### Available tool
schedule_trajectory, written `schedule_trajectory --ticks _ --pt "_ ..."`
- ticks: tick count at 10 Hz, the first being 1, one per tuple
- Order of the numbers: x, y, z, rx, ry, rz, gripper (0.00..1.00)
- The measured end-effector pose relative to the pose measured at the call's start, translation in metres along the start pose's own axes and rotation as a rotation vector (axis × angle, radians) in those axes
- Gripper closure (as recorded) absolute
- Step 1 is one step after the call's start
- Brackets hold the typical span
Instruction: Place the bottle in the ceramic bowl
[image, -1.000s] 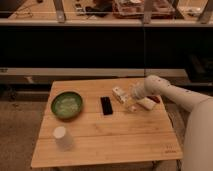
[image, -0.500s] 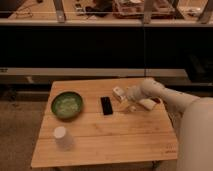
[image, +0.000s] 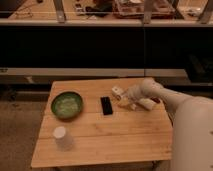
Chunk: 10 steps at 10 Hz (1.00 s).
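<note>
The small white bottle is on the wooden table, right of centre near the far edge. My gripper is at the bottle, reaching in from the right on the white arm and partly covering it. The round dark-green ceramic bowl sits on the left part of the table with nothing in it, well apart from the gripper.
A flat black rectangular object lies between the bowl and the bottle. A white cup stands near the front left corner. Behind the table runs a dark counter front. The robot's white body fills the lower right.
The arm has moved a little to the left, bringing the gripper in over the bottle. The bowl, black object and cup have not moved.
</note>
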Motion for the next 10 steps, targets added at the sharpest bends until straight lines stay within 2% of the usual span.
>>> schedule_trajectory --ticks 2,3,4,5,6,8,9,10 --pt "-0.004 -0.001 -0.002 0.012 -0.015 -0.025 0.83" --pt "-0.019 -0.001 -0.011 0.026 -0.039 -0.067 0.94" --pt "-0.035 0.002 -0.020 0.035 -0.056 -0.114 0.99" --pt "-0.053 0.006 -0.030 0.045 -0.074 -0.171 1.00" --pt "-0.083 0.016 -0.044 0.052 -0.102 -0.266 1.00" --pt "-0.131 0.040 -0.061 0.041 -0.141 -0.412 1.00" --pt "-0.159 0.060 -0.066 0.013 -0.169 -0.493 1.00" --pt "-0.190 0.088 -0.068 -0.036 -0.205 -0.594 1.00"
